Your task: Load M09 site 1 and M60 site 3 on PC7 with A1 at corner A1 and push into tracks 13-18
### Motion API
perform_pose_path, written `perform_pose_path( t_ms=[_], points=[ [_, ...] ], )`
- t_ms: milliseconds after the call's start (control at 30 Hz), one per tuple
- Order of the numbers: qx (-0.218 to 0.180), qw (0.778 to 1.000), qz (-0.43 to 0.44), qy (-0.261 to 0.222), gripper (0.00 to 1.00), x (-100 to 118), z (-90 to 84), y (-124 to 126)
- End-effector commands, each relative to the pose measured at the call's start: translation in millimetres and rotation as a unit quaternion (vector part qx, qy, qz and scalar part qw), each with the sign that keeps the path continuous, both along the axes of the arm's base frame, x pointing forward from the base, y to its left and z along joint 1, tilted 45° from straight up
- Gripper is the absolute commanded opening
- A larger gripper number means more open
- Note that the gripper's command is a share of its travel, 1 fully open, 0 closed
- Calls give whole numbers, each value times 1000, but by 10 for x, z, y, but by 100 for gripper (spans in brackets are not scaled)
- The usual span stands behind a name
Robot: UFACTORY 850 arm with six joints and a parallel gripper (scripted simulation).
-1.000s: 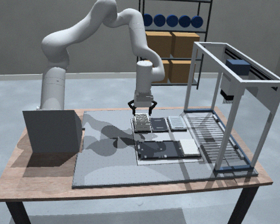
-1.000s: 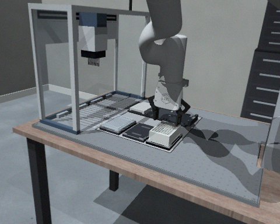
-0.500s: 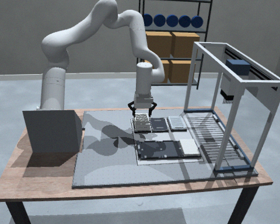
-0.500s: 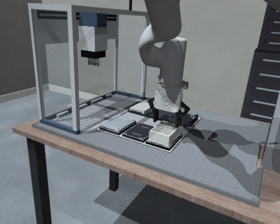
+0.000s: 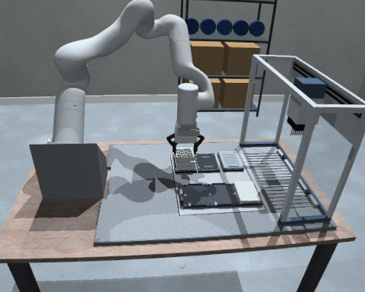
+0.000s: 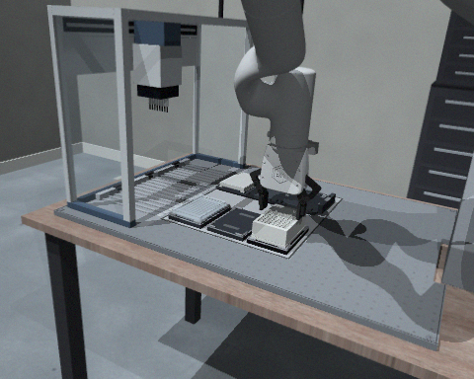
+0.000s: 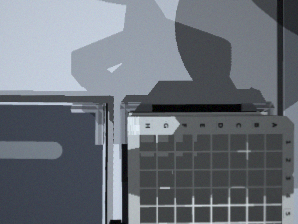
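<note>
M09, the white deep-well block (image 5: 185, 159), stands in nest S1 and also shows in the exterior view (image 6: 276, 227) and the wrist view (image 7: 210, 170). My gripper (image 5: 185, 146) is open and hangs straight over the block, with the fingertips close to its top (image 6: 280, 204). The fingers do not show in the wrist view. Nest S2 (image 5: 207, 162) (image 7: 50, 160) beside it is dark and empty. M06 (image 5: 231, 160) sits in nest S3. Carrier PC7 (image 5: 216, 195) lies on the apron. A white plate (image 5: 247, 191) lies on the carrier's end nearest the rails.
The loading rails (image 5: 280, 179) lie under the white instrument frame (image 5: 311, 114), with a pipetting head (image 5: 307, 99) hanging above them. A grey box (image 5: 68, 171) stands at the table's left by the arm's base.
</note>
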State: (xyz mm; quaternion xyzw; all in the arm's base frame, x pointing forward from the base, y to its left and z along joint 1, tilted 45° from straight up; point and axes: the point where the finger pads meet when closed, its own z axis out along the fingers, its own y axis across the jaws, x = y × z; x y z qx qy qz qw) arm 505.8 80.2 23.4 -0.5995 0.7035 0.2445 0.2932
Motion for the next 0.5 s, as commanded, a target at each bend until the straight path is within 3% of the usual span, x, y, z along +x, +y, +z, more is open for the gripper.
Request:
perform_pose_path(
  t_ms=[0, 467],
  points=[
    [0, 1000, 0, -1, 100, 9, -15, 14],
    [0, 1000, 0, -1, 100, 19, -72, 70]
  ],
)
